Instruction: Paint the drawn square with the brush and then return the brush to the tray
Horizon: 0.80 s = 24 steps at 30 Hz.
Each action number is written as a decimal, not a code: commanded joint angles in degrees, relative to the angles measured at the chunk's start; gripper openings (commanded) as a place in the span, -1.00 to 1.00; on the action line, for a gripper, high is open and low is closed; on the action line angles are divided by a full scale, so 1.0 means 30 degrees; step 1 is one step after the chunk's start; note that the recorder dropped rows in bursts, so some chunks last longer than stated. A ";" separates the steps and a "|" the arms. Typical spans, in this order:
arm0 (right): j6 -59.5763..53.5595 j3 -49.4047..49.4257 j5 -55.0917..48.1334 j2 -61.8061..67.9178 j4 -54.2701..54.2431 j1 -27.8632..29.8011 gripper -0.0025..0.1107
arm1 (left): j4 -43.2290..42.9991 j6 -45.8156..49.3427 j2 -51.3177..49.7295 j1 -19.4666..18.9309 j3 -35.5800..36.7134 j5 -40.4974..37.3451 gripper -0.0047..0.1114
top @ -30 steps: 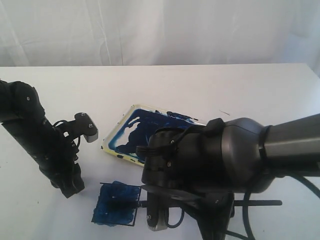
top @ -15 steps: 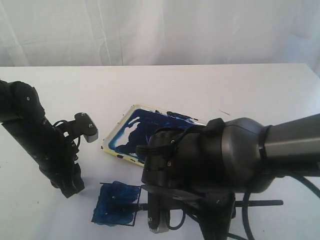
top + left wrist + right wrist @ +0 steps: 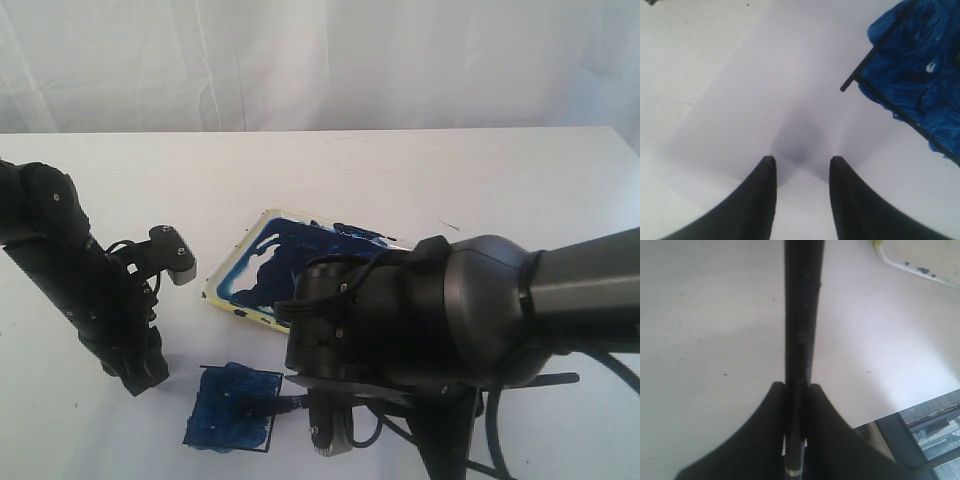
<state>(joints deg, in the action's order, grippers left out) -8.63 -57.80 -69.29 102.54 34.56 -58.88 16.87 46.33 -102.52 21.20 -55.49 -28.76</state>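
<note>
The drawn square (image 3: 232, 420) is smeared blue and lies near the front edge of the table. The brush (image 3: 282, 404) reaches into the square from the right, and its handle end pokes out behind the right arm. My right gripper (image 3: 798, 387) is shut on the brush (image 3: 802, 325), with the silver band just behind the fingers. The bulk of the right arm hides this gripper in the exterior view. The tray (image 3: 225, 280), smeared dark blue, lies behind the square. My left gripper (image 3: 140, 378) stands left of the square, open and empty (image 3: 800, 165), with the square's corner (image 3: 920, 75) beside it.
The right arm's bulk (image 3: 430, 320) covers the tray's right part and the table in front of it. A corner of the tray's rim (image 3: 910, 265) shows in the right wrist view. A white curtain (image 3: 320, 60) hangs behind the table.
The right arm has shifted and tilted. The brush tip has slid slightly back to the right, and the handle end has risen. The left arm has not moved.
</note>
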 commanded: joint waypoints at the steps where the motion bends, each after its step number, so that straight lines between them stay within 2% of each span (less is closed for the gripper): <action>1: -0.0026 -0.0062 -0.0225 -0.0230 0.0525 0.0334 -0.96 | -0.0406 -0.0038 -0.0357 0.0023 0.0288 -0.0867 -0.20; 6: -0.0026 -0.0032 -0.0225 -0.0230 0.0871 0.0949 -0.96 | -0.0406 -0.0038 -0.0357 0.0023 0.0288 -0.0867 -0.20; 24: -0.1120 0.1083 -0.0225 -0.1613 0.1908 0.0951 -0.96 | -0.0406 -0.0038 -0.0357 0.0023 0.0288 -0.0867 -0.20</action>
<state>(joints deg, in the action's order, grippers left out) -11.04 -55.32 -69.28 99.70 39.70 -56.49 16.87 46.33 -102.52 21.20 -55.49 -28.76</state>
